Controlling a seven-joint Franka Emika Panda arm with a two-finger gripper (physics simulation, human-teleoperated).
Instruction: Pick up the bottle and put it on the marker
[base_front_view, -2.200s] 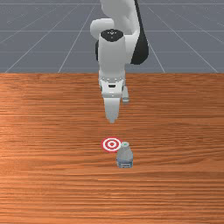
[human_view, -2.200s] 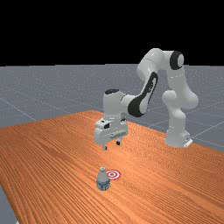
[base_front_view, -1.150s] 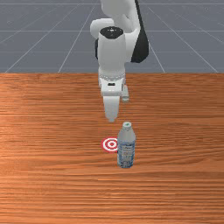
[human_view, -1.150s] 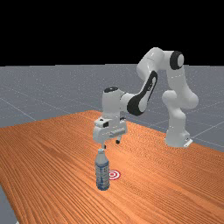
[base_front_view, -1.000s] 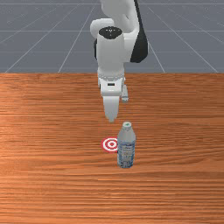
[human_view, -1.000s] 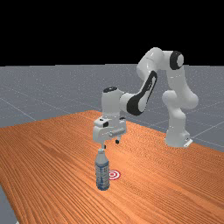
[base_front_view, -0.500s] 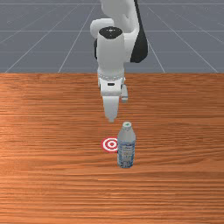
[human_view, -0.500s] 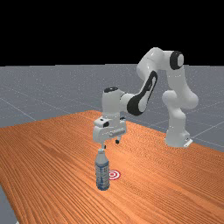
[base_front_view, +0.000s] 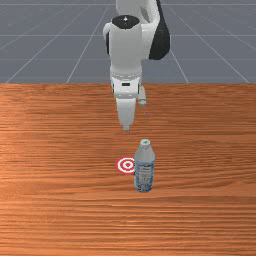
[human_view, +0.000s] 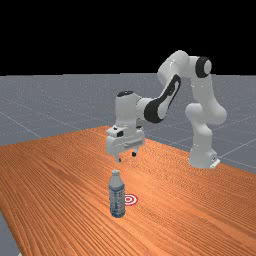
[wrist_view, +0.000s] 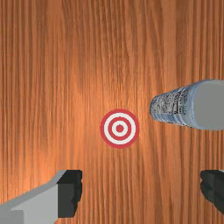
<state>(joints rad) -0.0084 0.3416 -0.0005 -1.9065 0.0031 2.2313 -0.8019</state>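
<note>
Black-tipped jaws, quantity two, are spread apart, grasping nothing, above the level of the marker (wrist_view: 120, 128). Marker, quantity one: uncovered. Bottle (base_front_view: 144, 171), quantity one: upright on the worktop (base_front_view: 60, 150), beside the marker toward the front view's right. Judged progress: no stage complete; grasp, lift, transfer onto the marker and release remain. Arm (human_view: 175, 66), quantity one: extends over the worktop.

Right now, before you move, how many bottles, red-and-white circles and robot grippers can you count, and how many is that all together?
Bottle: 1, standing beside the circle
Red-and-white circle: 1, flat on the table
Gripper: 1, open, above the table
Total: 3
</note>
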